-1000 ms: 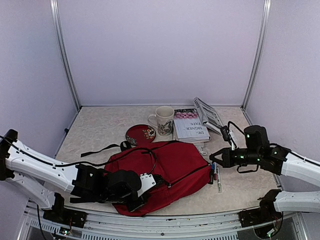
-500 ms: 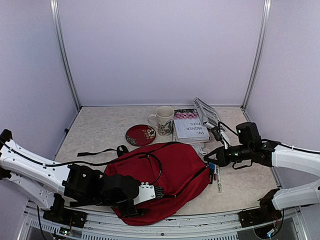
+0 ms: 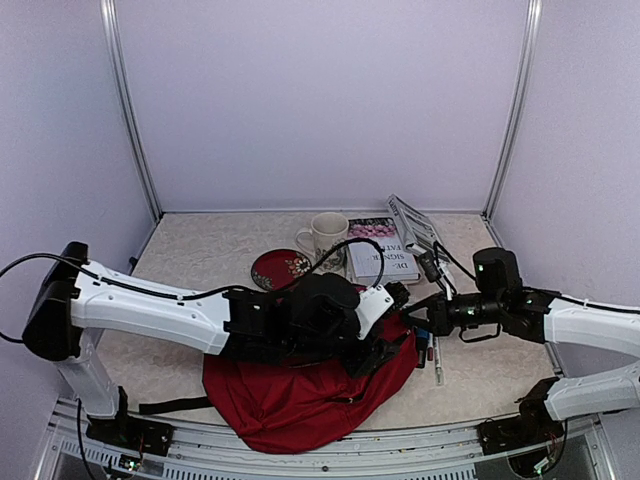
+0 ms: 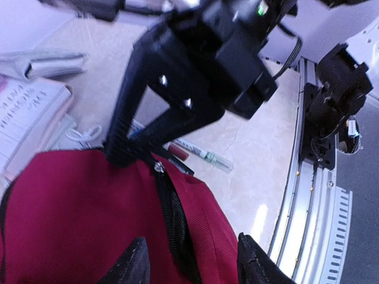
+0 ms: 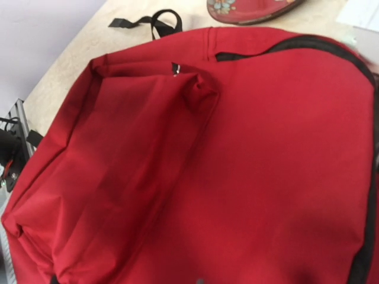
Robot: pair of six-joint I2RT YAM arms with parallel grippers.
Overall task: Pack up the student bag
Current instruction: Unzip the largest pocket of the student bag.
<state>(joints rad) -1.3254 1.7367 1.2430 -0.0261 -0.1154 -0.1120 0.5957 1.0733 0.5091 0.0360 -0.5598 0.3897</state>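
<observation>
Nearest you, at the bottom centre of the overhead view, lies the one student bag (image 3: pixel 290 410), dark red, slumped on the table (image 3: pixel 190 255) with one black strap (image 3: pixel 165 405) trailing out to its lower left.

Both of your arms meet at the bag's upper right corner. Your left gripper (image 4: pixel 192 260) hangs over the bag's black zipper (image 4: pixel 172 207). Its two fingers stand apart at the bottom edge of the wrist view and nothing is between them. Your right gripper (image 4: pixel 118 155) comes in from the right of the overhead view with its jaws pressed together. Its tips are down on the bag's rim where the zipper ends, but you cannot tell from here whether any fabric is pinched between them.

Just right of that corner, at least two pens (image 4: pixel 204 156) lie on the table, one white and one with a dark red cap.

Farther back, in the middle of the overhead frame, sit one round red plate (image 3: pixel 278 270), one white mug (image 3: pixel 325 238) just beside it to the upper right, and a stack of books (image 3: pixel 382 255) to the mug's right, too overlapped to count. One folded paper (image 3: pixel 415 225) leans tilted behind the stack.
</observation>
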